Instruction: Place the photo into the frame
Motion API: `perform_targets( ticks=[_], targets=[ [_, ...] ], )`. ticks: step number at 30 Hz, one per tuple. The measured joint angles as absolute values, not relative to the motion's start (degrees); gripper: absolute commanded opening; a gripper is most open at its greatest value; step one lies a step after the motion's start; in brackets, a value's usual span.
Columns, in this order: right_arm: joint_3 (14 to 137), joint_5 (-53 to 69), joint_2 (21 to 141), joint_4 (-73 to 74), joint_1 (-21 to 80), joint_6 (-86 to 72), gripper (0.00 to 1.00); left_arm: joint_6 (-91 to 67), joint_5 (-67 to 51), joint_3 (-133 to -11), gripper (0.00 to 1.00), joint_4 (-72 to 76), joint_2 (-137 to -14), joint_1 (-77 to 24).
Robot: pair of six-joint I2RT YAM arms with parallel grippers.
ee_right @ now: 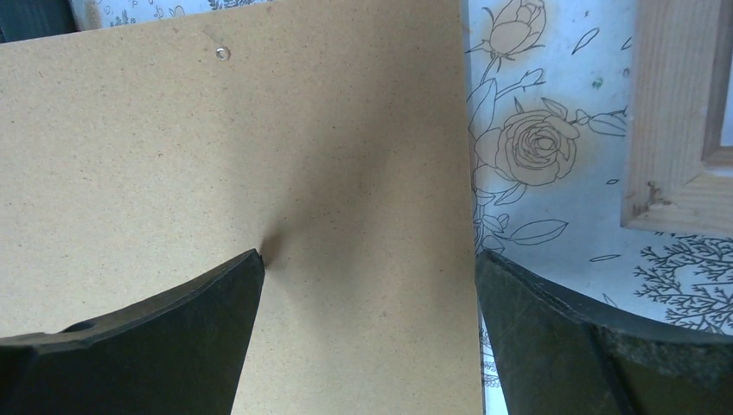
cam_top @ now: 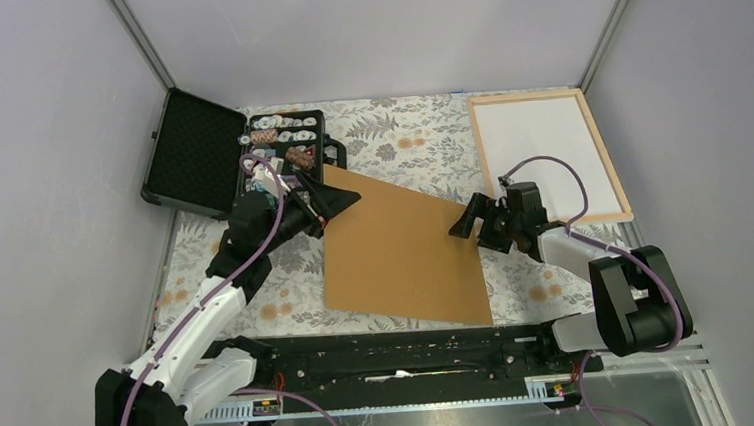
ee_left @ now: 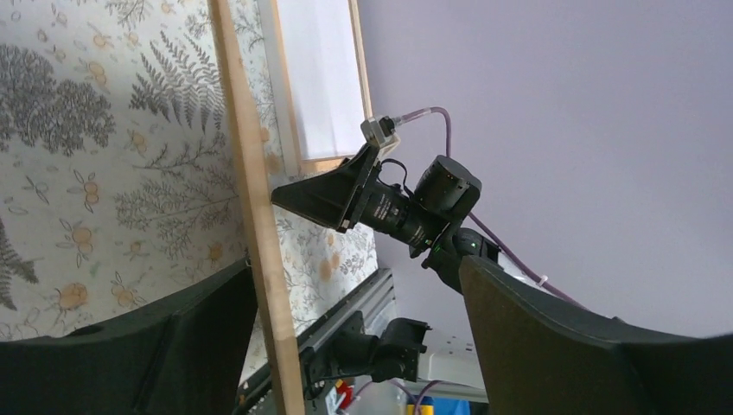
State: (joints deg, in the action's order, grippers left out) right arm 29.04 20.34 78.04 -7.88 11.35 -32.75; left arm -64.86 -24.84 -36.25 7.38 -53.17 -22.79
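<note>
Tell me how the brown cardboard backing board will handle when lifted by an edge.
The brown cardboard backing board is likely stiff: its edges run straight in every view. Seen edge-on from the left wrist it is thin, so probably light for its size. On the floral tablecloth it may slide when nudged.

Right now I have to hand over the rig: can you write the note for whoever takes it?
Left gripper open, straddling the backing board at its far-left corner.
Right gripper open at the board's right edge; one fingertip seems to touch it.
Frame lies far right, filled by what seems to be the photo, white back up.
Done: photo apparently in.
Left: probably the board onto the frame.
</note>
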Motion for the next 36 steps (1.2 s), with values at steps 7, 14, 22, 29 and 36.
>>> perform_targets(
  ticks=[7, 14, 22, 29, 36],
  targets=[
    [28.58, 21.15, 77.62, -7.79, 11.38, -34.22, 0.99, -64.23, -24.25, -37.41, 0.59, 0.89, -54.17, -22.76],
    [28.42, 21.12, 76.73, -6.09, 11.75, -34.57, 0.98, -58.35, -18.28, -39.42, 0.23, -10.83, -51.92, -22.83],
    [33.04, 15.77, 76.49, 4.51, 13.28, -30.72, 1.00, -54.13, -15.16, -39.75, 0.00, -14.85, -51.44, -22.83],
    [48.01, -2.24, 75.05, 19.00, 13.50, -24.03, 1.00, -48.23, -12.53, -47.03, 0.00, -22.06, -51.35, -22.96],
    [62.59, -9.37, 89.03, 22.02, 13.52, -22.22, 0.67, -41.98, -9.67, -57.60, 0.00, -29.15, -50.83, -22.98]
  ],
)
